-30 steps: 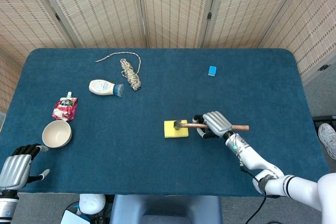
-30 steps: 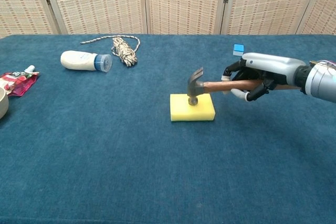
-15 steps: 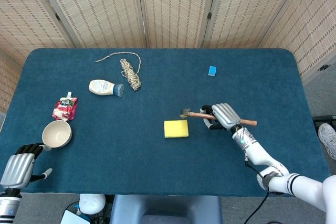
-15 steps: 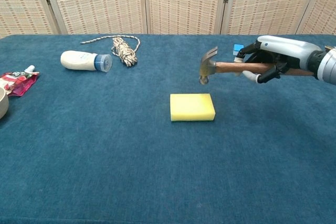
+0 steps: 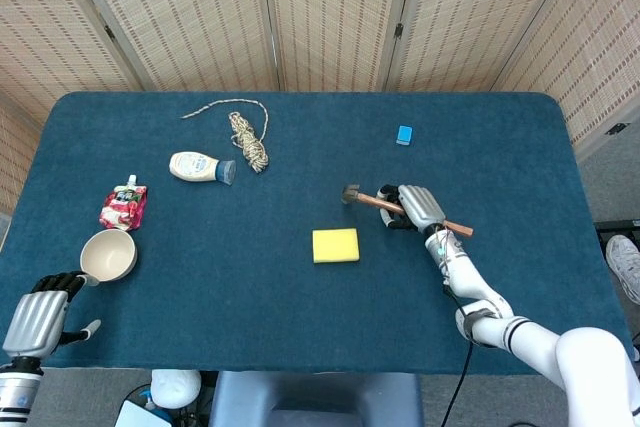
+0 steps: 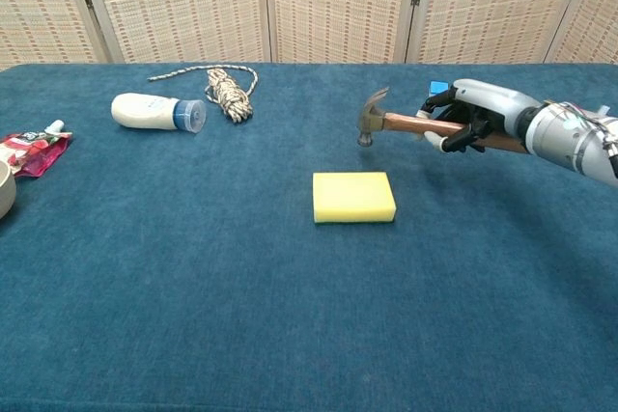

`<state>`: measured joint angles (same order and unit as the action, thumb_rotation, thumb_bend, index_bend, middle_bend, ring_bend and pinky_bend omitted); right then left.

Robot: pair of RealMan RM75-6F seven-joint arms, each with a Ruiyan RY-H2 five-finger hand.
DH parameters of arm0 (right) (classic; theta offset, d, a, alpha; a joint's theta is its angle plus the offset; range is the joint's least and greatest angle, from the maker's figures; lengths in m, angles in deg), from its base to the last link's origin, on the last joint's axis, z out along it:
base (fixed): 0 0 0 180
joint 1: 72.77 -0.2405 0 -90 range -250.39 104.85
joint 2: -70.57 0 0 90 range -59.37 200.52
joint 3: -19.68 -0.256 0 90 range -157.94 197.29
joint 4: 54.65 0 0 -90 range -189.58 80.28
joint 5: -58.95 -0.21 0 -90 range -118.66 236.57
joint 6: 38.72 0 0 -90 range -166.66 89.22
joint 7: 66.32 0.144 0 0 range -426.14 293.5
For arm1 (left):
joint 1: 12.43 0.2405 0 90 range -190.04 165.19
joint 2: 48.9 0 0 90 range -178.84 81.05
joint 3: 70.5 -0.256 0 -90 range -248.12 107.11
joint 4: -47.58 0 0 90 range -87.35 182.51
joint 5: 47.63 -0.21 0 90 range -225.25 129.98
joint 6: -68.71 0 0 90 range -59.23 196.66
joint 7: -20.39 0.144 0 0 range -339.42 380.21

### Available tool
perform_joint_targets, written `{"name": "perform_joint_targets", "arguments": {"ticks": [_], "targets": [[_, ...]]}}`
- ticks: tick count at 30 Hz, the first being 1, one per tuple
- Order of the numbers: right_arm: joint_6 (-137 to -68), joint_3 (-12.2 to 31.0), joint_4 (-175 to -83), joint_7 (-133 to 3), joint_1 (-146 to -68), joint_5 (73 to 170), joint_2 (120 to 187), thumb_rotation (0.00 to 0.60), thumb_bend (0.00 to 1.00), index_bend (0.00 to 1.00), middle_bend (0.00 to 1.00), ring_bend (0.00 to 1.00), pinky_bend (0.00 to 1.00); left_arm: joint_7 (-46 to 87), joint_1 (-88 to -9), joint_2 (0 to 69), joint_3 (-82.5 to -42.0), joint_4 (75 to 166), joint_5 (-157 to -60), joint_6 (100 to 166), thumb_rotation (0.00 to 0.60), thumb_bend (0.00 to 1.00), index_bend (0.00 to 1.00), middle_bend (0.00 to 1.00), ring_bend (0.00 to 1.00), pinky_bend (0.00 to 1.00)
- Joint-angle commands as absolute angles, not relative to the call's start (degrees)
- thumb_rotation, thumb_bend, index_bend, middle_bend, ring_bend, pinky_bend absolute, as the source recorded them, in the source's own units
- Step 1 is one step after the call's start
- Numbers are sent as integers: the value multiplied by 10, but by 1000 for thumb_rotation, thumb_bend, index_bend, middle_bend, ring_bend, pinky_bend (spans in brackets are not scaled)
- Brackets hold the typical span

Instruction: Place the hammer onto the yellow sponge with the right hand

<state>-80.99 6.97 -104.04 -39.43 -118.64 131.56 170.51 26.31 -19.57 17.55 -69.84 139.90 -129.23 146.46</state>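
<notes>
My right hand (image 5: 414, 206) (image 6: 472, 113) grips the wooden handle of the hammer (image 5: 362, 198) (image 6: 386, 121) and holds it in the air. The metal head points left and hangs beyond the far right corner of the yellow sponge (image 5: 335, 245) (image 6: 353, 197), clear of it. The sponge lies flat on the blue table with nothing on it. At the near left corner, my left hand (image 5: 36, 317) is held over the table, fingers curled, holding nothing. The chest view does not show it.
A white bowl (image 5: 108, 255) and a red pouch (image 5: 123, 206) sit at the left. A white bottle (image 5: 201, 167) (image 6: 156, 111) and a coiled rope (image 5: 248, 138) (image 6: 228, 90) lie at the far left. A small blue block (image 5: 404, 134) lies beyond my right hand.
The hammer's head rested on the sponge a second ago. My right hand has lifted it off and carried it back, away from the sponge. The left hand stayed put.
</notes>
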Motion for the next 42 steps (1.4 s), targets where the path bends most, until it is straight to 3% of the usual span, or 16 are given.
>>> {"name": "perform_joint_targets", "arguments": {"ticks": [1, 4, 6, 9, 12, 14, 17, 23, 28, 34, 42], "targets": [[-799, 59, -1018, -372, -1196, 1310, 1724, 600, 1000, 818, 735, 846, 697, 263, -196, 174, -699, 1399, -1292, 1463, 600, 217, 350, 311, 274, 253], [-803, 60, -1005, -358, -1199, 1320, 1732, 600, 996, 771, 680, 778, 642, 263, -196, 175, -699, 1399, -1291, 1462, 600, 217, 348, 311, 274, 253], [-802, 62, -998, -349, -1200, 1326, 1736, 600, 927, 674, 629, 708, 593, 263, -197, 175, -699, 1400, -1292, 1461, 600, 216, 347, 311, 274, 253], [-792, 65, -998, -332, -1201, 1331, 1734, 600, 667, 465, 488, 527, 451, 263, -199, 175, -699, 1400, -1293, 1461, 600, 217, 347, 311, 274, 253], [-797, 68, -1000, -325, -1198, 1339, 1727, 600, 282, 102, 201, 226, 246, 263, -199, 174, -698, 1400, -1293, 1461, 600, 217, 346, 311, 274, 253], [-809, 71, -1004, -326, -1194, 1346, 1719, 600, 135, 9, 86, 119, 164, 262, -200, 175, -697, 1398, -1292, 1461, 600, 217, 346, 311, 274, 253], [-830, 81, -1015, -336, -1185, 1362, 1701, 600, 42, 0, 13, 49, 109, 260, -201, 178, -695, 1393, -1298, 1466, 600, 217, 346, 311, 274, 253], [-905, 92, -1080, -369, -1145, 1383, 1637, 600, 29, 0, 0, 36, 94, 256, -201, 189, -689, 1381, -1303, 1480, 600, 216, 346, 311, 274, 253], [-965, 106, -1170, -475, -1096, 1380, 1564, 600, 183, 0, 77, 36, 93, 267, -198, 194, -683, 1384, -1302, 1495, 600, 216, 346, 311, 274, 253], [-1057, 124, -1287, -603, -1021, 1372, 1474, 600, 192, 12, 154, 40, 95, 283, -198, 202, -675, 1395, -1306, 1512, 600, 216, 347, 311, 274, 253], [-1158, 146, -1403, -650, -921, 1357, 1383, 600, 193, 71, 176, 58, 97, 300, -196, 207, -673, 1418, -1320, 1531, 600, 216, 346, 311, 274, 253]]}}
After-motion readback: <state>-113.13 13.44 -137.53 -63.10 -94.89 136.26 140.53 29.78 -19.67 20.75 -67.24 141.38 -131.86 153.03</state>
